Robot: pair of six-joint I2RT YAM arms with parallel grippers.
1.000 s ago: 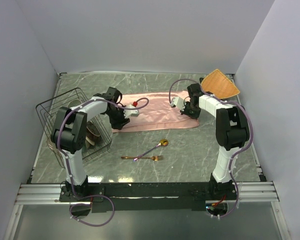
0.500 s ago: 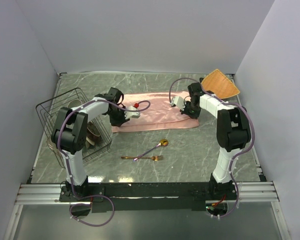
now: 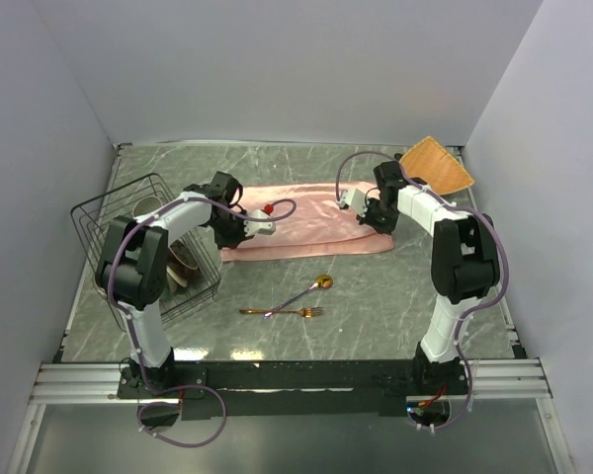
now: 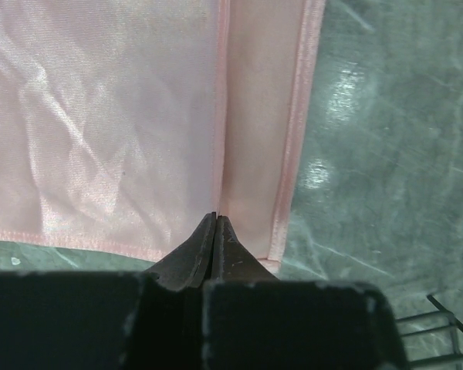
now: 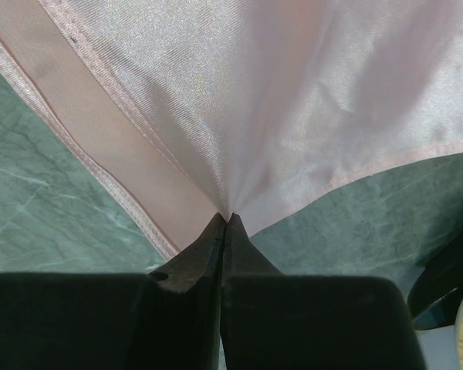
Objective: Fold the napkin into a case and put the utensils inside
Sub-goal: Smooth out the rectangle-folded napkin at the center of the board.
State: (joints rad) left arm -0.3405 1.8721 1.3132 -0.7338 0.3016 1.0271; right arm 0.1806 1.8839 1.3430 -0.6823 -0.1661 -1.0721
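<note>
Green marble table point(image 3: 395, 286) with the napkin point(image 3: 306, 222) spread as a long pink strip across the upper middle of the top view. Wire rack point(image 3: 148, 197) sits at the left, woven mat point(image 3: 437, 166) in the upper right. Left gripper point(image 4: 216, 220) is pinched tight on the napkin's left end. Right gripper point(image 5: 226, 217) is clamped on its right end, with the cloth bunching into the tips. Spoon point(image 3: 301, 296) and fork point(image 3: 301, 312) lie touching on the table, just below the napkin.
</note>
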